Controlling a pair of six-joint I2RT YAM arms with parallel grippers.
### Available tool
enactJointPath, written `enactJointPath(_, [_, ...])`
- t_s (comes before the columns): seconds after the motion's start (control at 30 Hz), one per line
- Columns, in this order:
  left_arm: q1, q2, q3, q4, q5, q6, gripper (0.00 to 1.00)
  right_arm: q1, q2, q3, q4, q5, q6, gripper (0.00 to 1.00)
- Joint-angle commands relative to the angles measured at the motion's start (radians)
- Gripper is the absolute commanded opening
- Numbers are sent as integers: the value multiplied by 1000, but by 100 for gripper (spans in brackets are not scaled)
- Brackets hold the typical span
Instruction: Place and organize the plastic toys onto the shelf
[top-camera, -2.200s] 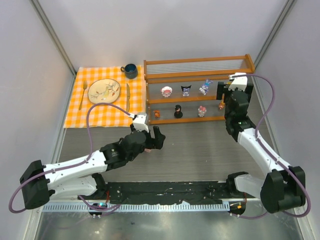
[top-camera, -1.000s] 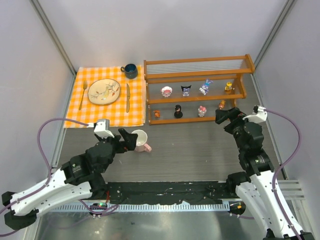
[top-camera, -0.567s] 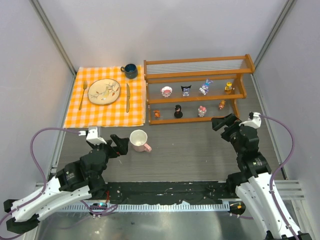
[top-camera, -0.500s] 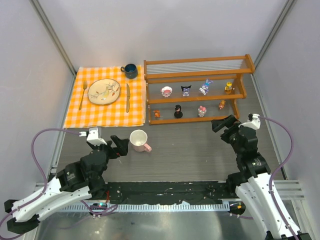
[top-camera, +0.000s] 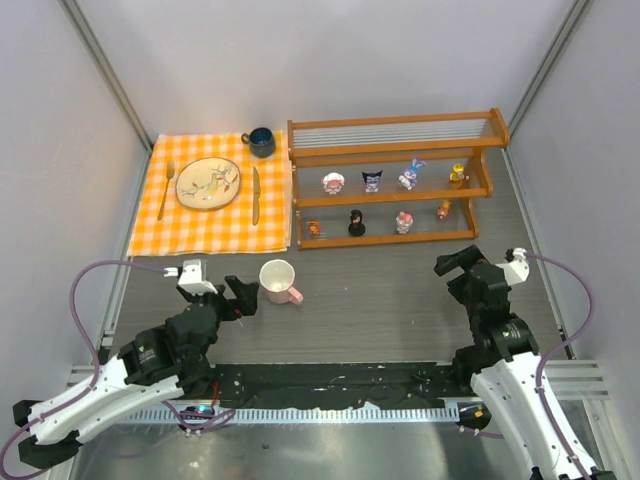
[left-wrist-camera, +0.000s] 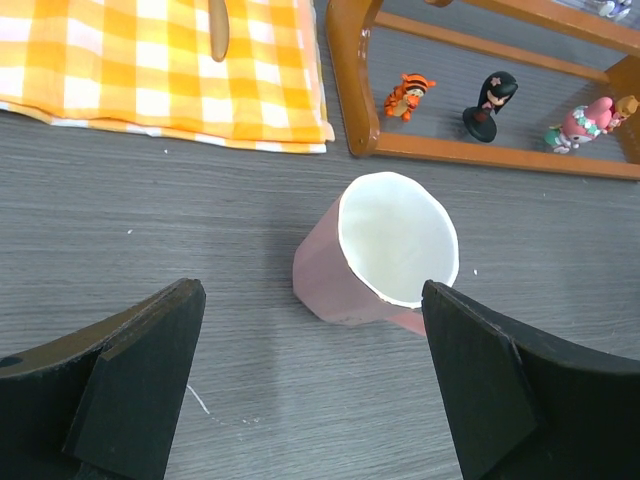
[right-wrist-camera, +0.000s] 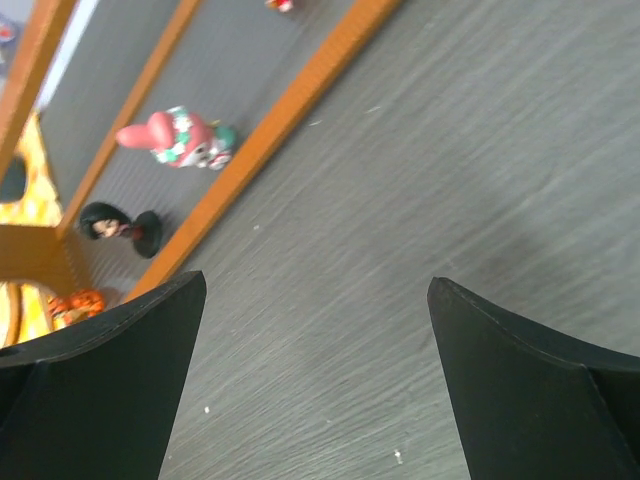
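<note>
Now: my left gripper (top-camera: 243, 293) fingers spread wide, nothing held; mug (top-camera: 277, 280) just past it at 2 o'clock. My right gripper (top-camera: 458, 262) likewise spread, holding nothing. Plastic toys (top-camera: 372, 180) stand on shelf (top-camera: 395, 122) at 12 o'clock: four on upper rail, four on lower.

The shelf (top-camera: 385, 241) is orange-brown, the cloth (top-camera: 200, 228) orange-and-white checked, the mug (top-camera: 276, 280) pink outside, white inside.
</note>
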Motion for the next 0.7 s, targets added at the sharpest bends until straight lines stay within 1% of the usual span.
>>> enactJointPath(0.0, [5, -7, 2, 39, -26, 18, 95, -3, -21, 16, -132, 197, 131, 100])
enactJointPath(0.03, [5, -12, 2, 38, -26, 17, 95, -3, -15, 35, -158, 257, 146, 100])
enactJointPath(0.07, [5, -15, 3, 36, -24, 17, 95, -3, -10, 45, -186, 276, 155, 100])
enactJointPath(0.13, [5, -18, 5, 33, -26, 17, 95, -3, 10, 68, -207, 302, 157, 100])
enactJointPath(0.2, [5, -28, 5, 33, -27, 17, 95, -3, 22, 75, -206, 281, 131, 100])
enactJointPath(0.33, [5, -35, 9, 26, -41, 13, 96, -3, -2, 48, -96, 85, -15, 99])
enactJointPath(0.37, [3, -36, 9, 24, -43, 13, 96, -3, -14, 37, -58, -2, -33, 99])
enactJointPath(0.43, [5, -47, 11, 18, -44, 13, 97, -3, -59, 1, -36, -75, -59, 98])
enactJointPath(0.47, [5, -53, 14, 16, -46, 13, 97, -3, -74, -13, -4, -154, -71, 98])
enactJointPath(0.57, [5, -87, 15, 3, -47, 7, 98, -3, -126, -72, 88, -306, -117, 97])
enactJointPath(0.6, [5, -96, 12, -1, -49, 6, 98, -3, -140, -85, 111, -416, -125, 97])
enactJointPath(0.67, [5, -127, 6, -2, -52, 3, 98, -3, -145, -116, 148, -480, -131, 97])
